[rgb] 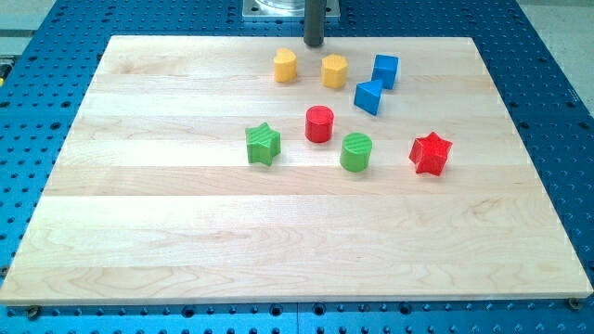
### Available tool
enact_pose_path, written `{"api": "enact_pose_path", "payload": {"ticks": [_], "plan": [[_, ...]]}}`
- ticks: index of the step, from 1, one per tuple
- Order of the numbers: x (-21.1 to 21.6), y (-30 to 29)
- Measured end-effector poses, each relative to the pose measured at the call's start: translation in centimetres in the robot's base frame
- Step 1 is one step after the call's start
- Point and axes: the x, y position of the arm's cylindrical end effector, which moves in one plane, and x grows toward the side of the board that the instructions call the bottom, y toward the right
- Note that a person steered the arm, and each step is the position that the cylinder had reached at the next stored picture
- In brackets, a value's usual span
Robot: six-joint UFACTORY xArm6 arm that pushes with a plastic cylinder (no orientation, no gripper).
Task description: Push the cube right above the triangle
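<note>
While the dark rod tool stands free at the wooden desk's top edge, touching nothing, the blue cube lies to its lower right, just above the blue triangle.

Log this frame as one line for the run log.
stage: approach | my tip: top edge, touching nothing | blue cube: above-right of blue triangle, no visible gap | contact: none
</note>
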Motion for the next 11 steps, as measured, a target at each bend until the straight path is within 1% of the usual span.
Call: {"api": "enact_pose_path", "payload": {"ticks": [1,2,4,5,7,8,9,10,11], "plan": [[4.2,5.5],[4.8,7.2],[7.0,6.1],[7.3,5.4],[9.6,6.6],[9.7,7.9],[9.5,7.9],[8.3,7.6],[2.5,7.9]]}}
